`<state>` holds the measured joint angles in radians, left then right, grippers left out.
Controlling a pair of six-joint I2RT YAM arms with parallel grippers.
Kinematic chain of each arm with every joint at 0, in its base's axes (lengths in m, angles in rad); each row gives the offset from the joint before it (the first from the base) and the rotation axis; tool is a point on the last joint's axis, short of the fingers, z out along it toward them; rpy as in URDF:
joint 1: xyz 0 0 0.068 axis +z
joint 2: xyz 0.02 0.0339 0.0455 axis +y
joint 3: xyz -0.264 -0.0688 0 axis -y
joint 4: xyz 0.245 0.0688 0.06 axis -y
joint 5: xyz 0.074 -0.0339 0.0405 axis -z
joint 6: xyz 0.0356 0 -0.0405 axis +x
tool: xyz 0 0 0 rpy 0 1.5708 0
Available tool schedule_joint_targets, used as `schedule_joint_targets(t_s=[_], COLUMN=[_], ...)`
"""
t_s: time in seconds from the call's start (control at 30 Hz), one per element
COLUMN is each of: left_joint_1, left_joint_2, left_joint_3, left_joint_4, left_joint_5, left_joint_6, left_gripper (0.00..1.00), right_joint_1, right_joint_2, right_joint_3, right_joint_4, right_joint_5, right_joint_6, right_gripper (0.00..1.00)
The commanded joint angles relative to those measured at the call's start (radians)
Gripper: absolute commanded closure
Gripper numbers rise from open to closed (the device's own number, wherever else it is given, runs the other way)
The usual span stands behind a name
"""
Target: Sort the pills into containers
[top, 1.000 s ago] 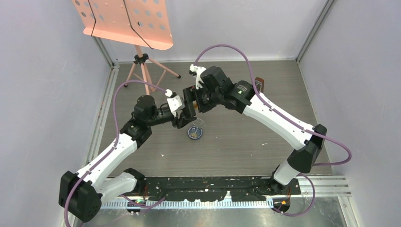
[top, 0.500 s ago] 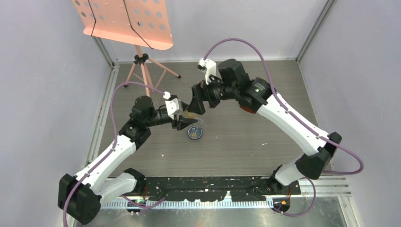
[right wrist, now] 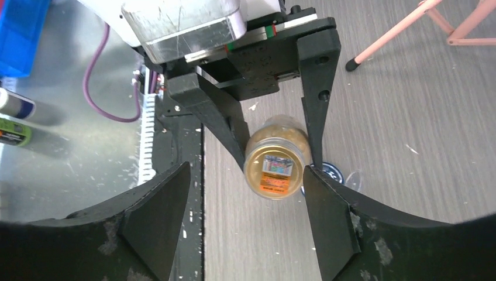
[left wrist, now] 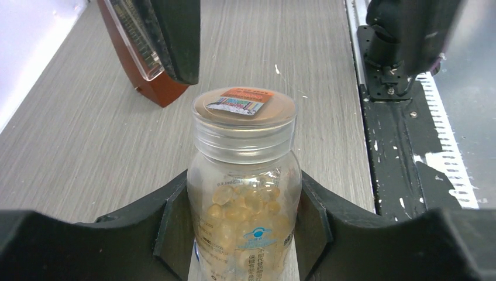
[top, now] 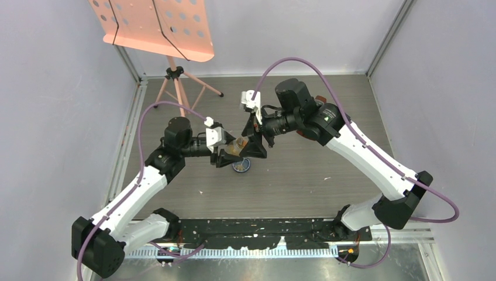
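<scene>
I'm looking at a bottle (left wrist: 243,193) of clear, glossy colourless plastic. Its smooth see-through lid (left wrist: 244,120) is carrying a printed paper sticker (left wrist: 241,100), and the pills (left wrist: 245,202) inside are showing as smooth, slightly shiny beads. The left gripper (left wrist: 243,187) and right gripper (right wrist: 245,171) are reading as matt black plastic, the right one's inner faces scuffed and dusty grey. The table (left wrist: 76,140) is coming across as matt grey wood-grain laminate. The metronome (left wrist: 155,93) is looking like polished reddish-brown wood with a clear glossy front. The dish (top: 241,167) is glinting, dark blue and shiny. The music stand (top: 158,29) is looking like painted, perforated sheet metal, and the base plate (left wrist: 392,164) like scratched black metal.
</scene>
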<state>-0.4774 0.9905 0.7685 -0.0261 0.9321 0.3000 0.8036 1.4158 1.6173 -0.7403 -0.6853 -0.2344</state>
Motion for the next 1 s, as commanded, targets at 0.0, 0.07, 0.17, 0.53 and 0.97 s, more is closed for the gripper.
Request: schedule_joint_targets(t_s=[0.0,0.07,0.17,0.53,0.97], left_joint_1=[0.003,0.003,0.003,0.003,0.003], left_joint_2=[-0.012,-0.009,-0.007,0.004,-0.004], left_joint_3=[0.057,0.063,0.07,0.088,0.074], left_joint_4=[-0.04,-0.057,-0.077,-0.094,-0.018], left_joint_5=[0.08,0.092,0.101,0.111,-0.004], left_joint_6=[0.022,0.024,0.029,0.036,0.017], left_gripper=[1.0,1.0,1.0,1.0,1.0], right_joint_1=[0.006,0.006,0.012,0.059,0.091], right_joint_2=[-0.02,-0.017,-0.01,0.044,0.102], right_joint_3=[0.002,0.002,0.008,0.024,0.042], right_joint_4=[-0.016,0.001,0.006,-0.053,-0.039], right_joint_5=[0.045,0.079,0.082,0.134,0.163], right_joint_6=[-0.164,-0.181,-0.202,-0.259,-0.082], right_gripper=[0.25,0.27,0.29,0.34,0.77])
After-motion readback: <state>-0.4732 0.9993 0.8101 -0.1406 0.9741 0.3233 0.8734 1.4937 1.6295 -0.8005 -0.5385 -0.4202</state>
